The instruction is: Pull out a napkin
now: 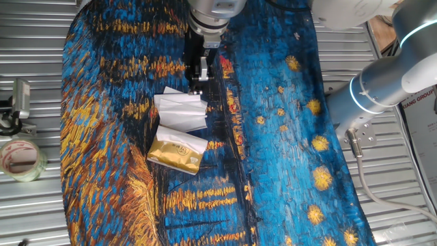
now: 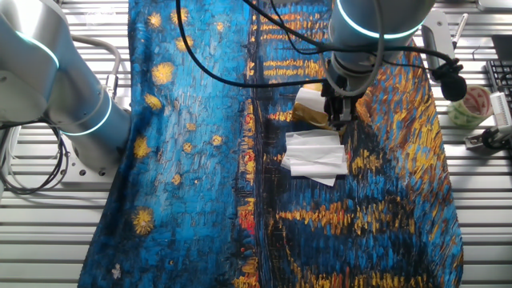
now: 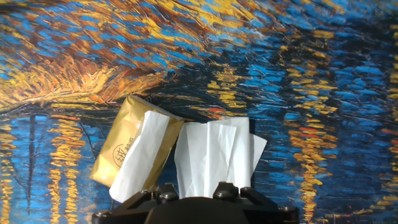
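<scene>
The napkin (image 1: 181, 111), a creased white sheet, lies out of the pack on the painted cloth, just beyond the gold tissue pack (image 1: 175, 154). A flatter white sheet (image 1: 183, 141) rests on the pack's top. My gripper (image 1: 198, 83) stands upright over the napkin's far edge, fingers close together on that edge. In the other fixed view the gripper (image 2: 337, 114) hides part of the pack (image 2: 308, 113), with the napkin (image 2: 317, 154) in front. In the hand view the napkin (image 3: 214, 152) runs down between the gripper's (image 3: 200, 190) jaws, beside the pack (image 3: 118, 155).
A Starry Night patterned cloth (image 1: 287, 137) covers the table. A tape roll (image 1: 20, 158) sits on the metal slats to the left. The arm's base (image 1: 382, 89) stands at the right edge. The tape roll (image 2: 472, 104) and a microphone-like object (image 2: 452, 80) sit beyond the cloth.
</scene>
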Available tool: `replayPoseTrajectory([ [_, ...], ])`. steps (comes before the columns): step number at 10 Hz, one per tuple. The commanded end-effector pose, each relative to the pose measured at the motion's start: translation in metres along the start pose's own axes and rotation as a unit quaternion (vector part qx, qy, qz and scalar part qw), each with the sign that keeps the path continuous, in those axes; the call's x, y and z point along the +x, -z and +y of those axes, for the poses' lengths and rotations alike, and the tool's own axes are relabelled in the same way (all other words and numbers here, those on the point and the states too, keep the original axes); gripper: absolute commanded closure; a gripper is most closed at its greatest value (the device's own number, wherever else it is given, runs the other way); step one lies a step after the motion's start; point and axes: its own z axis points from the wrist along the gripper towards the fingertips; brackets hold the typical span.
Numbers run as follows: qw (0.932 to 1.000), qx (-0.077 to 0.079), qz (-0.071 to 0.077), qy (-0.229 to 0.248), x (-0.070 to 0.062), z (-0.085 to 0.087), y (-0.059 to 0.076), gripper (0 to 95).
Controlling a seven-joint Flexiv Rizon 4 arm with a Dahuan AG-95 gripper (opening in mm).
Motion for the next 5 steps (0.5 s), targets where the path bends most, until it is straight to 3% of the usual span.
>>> replayPoseTrajectory([
  [1,1.0,-0.005,-0.002,0.001,0.0023,-0.0002,0.0004,57.0],
  [5,0.9999,-0.01,0.004,0.006,0.0032,0.0007,0.0026,57.0],
])
